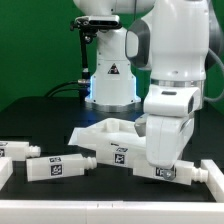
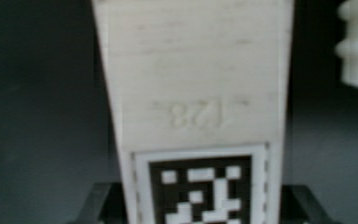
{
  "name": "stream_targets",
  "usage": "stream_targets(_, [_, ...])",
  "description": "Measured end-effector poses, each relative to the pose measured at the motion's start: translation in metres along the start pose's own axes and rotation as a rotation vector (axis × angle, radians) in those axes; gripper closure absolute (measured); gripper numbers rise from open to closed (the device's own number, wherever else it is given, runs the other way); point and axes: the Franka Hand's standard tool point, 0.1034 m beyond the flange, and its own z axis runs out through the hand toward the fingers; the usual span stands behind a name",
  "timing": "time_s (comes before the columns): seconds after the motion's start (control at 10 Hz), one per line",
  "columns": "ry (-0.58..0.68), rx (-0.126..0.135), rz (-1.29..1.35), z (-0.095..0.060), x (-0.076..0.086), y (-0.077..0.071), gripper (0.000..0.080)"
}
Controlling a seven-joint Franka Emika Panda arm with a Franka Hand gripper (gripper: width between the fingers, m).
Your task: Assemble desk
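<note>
— How did the arm stand, seen from the outside camera?

— The arm [image 1: 178, 60] came down from above on the exterior view's right, its wrist pointing almost straight at the black table [image 1: 40, 115]. The gripper [image 1: 165, 166] sat low over a leg [image 1: 192, 174] that lay flat near the table's front edge.

— And the rest of the desk?

— The tabletop [image 1: 108, 132] lay just behind that leg, toward the middle, and looked tipped up on one side. A second leg [image 1: 122, 152] lay on its side in front of it. A third leg [image 1: 57, 167] lay farther toward the exterior view's left, and a fourth leg [image 1: 14, 150] at that view's left border.

— What did the wrist camera give?

— The leg ran lengthwise through the middle, with its tag [image 2: 202, 185] at the gripper's end. The dark fingers [image 2: 105, 203] stood one on each side, close against its sides.

— Clamped, then?

— Yes. The fingers pressed it from both sides. Another white part [image 2: 357, 50] showed at the border, apart from the leg.
</note>
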Motion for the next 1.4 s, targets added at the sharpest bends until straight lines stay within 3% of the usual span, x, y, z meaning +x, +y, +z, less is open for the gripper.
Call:
stream_targets(0.1, [-0.026,0.025,-0.068,-0.010,-0.006,0.012,0.0514])
stream_targets(0.2, [-0.039,0.032,-0.116,-0.021,-0.011,0.024,0.0514])
stream_targets(0.3, [-0.034,0.019,-0.154,-0.031,-0.010,0.026,0.0514])
stream_targets(0.4, [-0.028,0.010,-0.157,-0.034,-0.014,0.021,0.0514])
stream_targets(0.9, [-0.030,0.018,-0.159,-0.029,-0.015,0.019,0.0514])
stream_targets(1.1, [-0.020,0.036,-0.288,-0.041,-0.027,-0.012,0.0514])
stream_targets(1.2, [0.007,-0.007,-0.305,-0.047,-0.024,-0.020,0.0514])
stream_targets(1.3, [0.043,-0.069,-0.303,-0.048,-0.019,-0.027,0.0514])
stream_targets(1.4, [0.026,-0.038,-0.323,-0.043,-0.025,-0.029,0.0514])
